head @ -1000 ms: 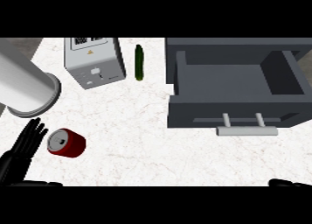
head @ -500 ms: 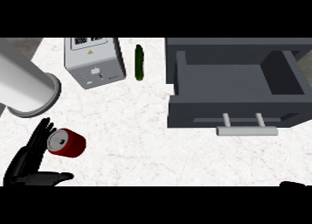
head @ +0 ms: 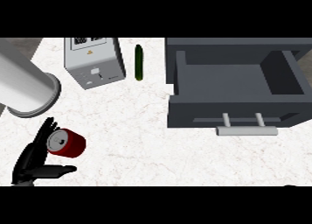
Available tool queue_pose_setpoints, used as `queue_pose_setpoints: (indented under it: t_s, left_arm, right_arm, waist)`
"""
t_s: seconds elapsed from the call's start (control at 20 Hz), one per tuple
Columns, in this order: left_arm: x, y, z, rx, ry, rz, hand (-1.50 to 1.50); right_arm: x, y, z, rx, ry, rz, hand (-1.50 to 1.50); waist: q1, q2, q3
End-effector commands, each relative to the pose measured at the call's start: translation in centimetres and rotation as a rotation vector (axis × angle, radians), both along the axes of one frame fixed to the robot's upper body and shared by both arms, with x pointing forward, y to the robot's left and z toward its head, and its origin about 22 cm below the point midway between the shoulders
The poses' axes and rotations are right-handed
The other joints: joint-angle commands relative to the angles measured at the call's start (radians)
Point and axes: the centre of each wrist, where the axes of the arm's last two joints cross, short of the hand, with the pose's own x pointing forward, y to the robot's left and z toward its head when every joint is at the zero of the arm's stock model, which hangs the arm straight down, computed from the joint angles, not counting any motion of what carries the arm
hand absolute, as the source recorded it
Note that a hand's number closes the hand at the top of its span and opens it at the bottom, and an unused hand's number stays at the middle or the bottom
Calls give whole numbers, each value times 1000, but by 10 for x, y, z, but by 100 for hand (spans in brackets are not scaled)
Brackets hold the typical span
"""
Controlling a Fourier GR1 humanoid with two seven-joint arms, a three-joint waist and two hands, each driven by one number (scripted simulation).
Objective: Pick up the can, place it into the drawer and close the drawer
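A red can (head: pixel 67 143) stands upright on the white counter at the lower left, its silver end facing up. My left hand (head: pixel 34 158) stands just left of the can, fingers straight and pointing up along the can's silver end, thumb stretched out to the right below it. The hand is open and I cannot tell whether it touches the can. The dark grey drawer (head: pixel 184 108) at the right is pulled open and holds nothing, its light handle (head: pixel 246 130) toward me. My right hand does not show.
A large white cylinder (head: pixel 19 85) stands at the upper left, close above the left hand. A grey toaster-like box (head: pixel 93 60) stands at the back, with a green cucumber (head: pixel 139 62) beside it. Bare counter (head: pixel 151 153) stretches between can and drawer.
My left hand has slid right and closer to the can, its thumb now spread out under it. The right hand's tip at the lower right edge has dropped out of view.
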Motion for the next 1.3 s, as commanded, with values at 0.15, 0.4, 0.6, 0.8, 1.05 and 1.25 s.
queue_pose_setpoints:
  t_s: [0.15,0.4,0.6,0.8,1.05,1.25]
  left_arm:
    - [18,12,-14,-17,-7,-1,-150]
    - [33,-29,-20,-16,-19,-50,-150]
    - [36,-13,-22,-46,-19,-118,-150]
    - [36,-17,-23,-39,-25,-173,-150]
    - [57,-13,-11,-108,-47,-212,150]
    - [64,-55,-21,-141,-77,-217,150]
  right_arm:
    - [4,-13,8,6,-5,0,-150]
    - [-2,-15,13,-35,0,-15,-150]
    - [12,2,2,-22,-7,18,-150]
    - [-1,-13,7,-15,-9,-9,-150]
    - [1,-6,16,-13,-35,-18,-150]
    - [13,-4,1,-39,-23,-20,-150]
  waist:
    - [-5,2,-1]
    - [-2,0,0]
    - [-5,3,-1]
    - [-4,1,0]
    - [-9,3,-1]
    - [-4,2,-1]
